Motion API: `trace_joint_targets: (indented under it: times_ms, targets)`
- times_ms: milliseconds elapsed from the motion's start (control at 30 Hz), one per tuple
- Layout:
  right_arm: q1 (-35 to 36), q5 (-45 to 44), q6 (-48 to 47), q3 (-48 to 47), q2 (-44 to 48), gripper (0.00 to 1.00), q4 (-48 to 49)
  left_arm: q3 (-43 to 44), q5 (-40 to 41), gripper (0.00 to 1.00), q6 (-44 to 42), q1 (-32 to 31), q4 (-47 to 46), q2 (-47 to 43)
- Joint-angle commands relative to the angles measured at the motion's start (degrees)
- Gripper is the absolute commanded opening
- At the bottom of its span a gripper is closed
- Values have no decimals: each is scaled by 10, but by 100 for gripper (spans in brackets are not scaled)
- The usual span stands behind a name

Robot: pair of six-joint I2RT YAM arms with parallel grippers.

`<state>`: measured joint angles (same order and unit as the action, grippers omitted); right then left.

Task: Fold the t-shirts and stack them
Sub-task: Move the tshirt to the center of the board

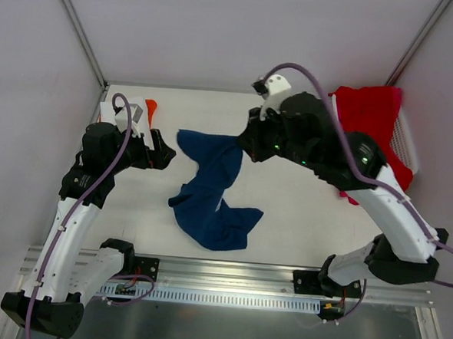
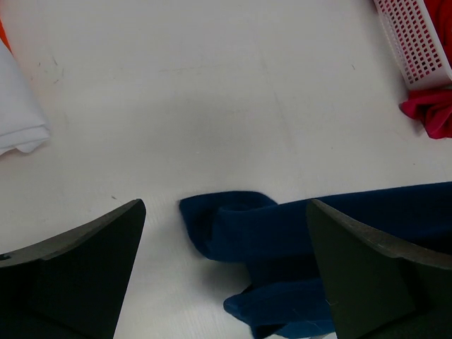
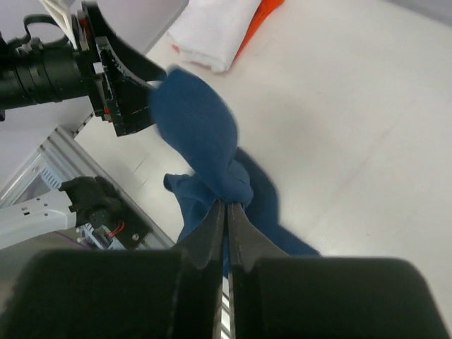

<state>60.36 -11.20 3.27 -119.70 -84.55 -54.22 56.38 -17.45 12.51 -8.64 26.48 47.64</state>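
Note:
A crumpled navy blue t-shirt lies mid-table, its upper part lifted. My right gripper is shut on a bunched fold of that shirt and holds it above the table. My left gripper stands wide open just left of the shirt's far-left corner, with nothing between its fingers. A folded white t-shirt lies on an orange one at the back left. A red t-shirt fills the basket.
A white mesh basket stands at the back right, with red cloth hanging over its side. The metal rail with both arm bases runs along the near edge. Side walls close in the table.

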Motion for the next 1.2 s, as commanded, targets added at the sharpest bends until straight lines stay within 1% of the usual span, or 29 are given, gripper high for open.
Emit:
trace_joint_targets:
  times_ms: [0, 100, 233, 267, 300, 367, 400, 433, 467, 500, 533, 567, 633, 667, 733, 767, 800, 833, 867, 900, 933, 967, 1067, 1167]
  targets:
    - [-2, -87, -20, 50, 139, 0, 38, -3, 4, 99, -12, -2, -6, -4]
    - [-2, -110, -12, 124, 213, 0, 39, -2, 2, 99, -11, -2, -6, -3]
    - [-2, -113, 2, 186, 297, 0, 36, -3, -14, 99, 12, -3, -9, 12]
    - [-2, -111, 8, 198, 330, 0, 35, -3, -22, 99, 22, -3, -13, 22]
    - [-2, -109, 13, 222, 344, 0, 36, -1, -44, 99, 47, -6, -15, 48]
    - [-2, -110, 26, 247, 385, 0, 35, 1, -60, 99, 71, -27, -18, 95]
    - [-2, -110, 30, 272, 396, 0, 33, -3, -60, 99, 96, -39, -33, 107]
    - [-2, -111, 37, 285, 406, 0, 31, -9, -55, 99, 108, -55, -51, 119]
    - [-2, -112, 41, 298, 414, 1, 28, -30, -47, 99, 122, -90, -76, 139]
    - [-2, -113, 49, 325, 431, 0, 25, -42, -32, 99, 150, -108, -134, 148]
    - [-3, -115, 53, 338, 437, 0, 23, -53, -29, 99, 161, -123, -169, 160]
    - [-2, -112, 59, 350, 443, 0, 20, -71, -29, 99, 174, -146, -199, 190]
    - [-2, -104, 75, 380, 460, 0, 16, -72, -39, 99, 206, -162, -263, 227]
    - [-2, -90, 80, 392, 466, 0, 14, -66, -38, 99, 214, -171, -289, 263]
    - [-2, -69, 88, 414, 485, 0, 14, -61, -37, 99, 236, -199, -330, 293]
    - [-2, -45, 89, 437, 491, 0, 14, -58, -36, 99, 247, -211, -380, 319]
    - [-2, -28, 86, 446, 502, 0, 9, -56, -36, 99, 267, -237, -409, 333]
    - [-2, -9, 81, 453, 506, 0, 5, -50, -39, 99, 276, -251, -435, 349]
    - [-2, 30, 74, 468, 510, 0, 3, -27, -51, 99, 283, -264, -480, 391]
    - [-2, 44, 72, 476, 514, 0, -2, -10, -55, 99, 289, -291, -491, 415]
    - [-2, 55, 72, 482, 521, 0, -5, 13, -57, 99, 288, -305, -493, 442]
    - [-2, 58, 72, 490, 526, 0, -12, 61, -63, 99, 290, -317, -490, 493]
    - [-2, 41, 75, 501, 544, 0, -26, 135, -64, 99, 301, -361, -490, 574]
    - [-2, 32, 76, 514, 558, 0, -33, 186, -51, 99, 300, -397, -490, 631]
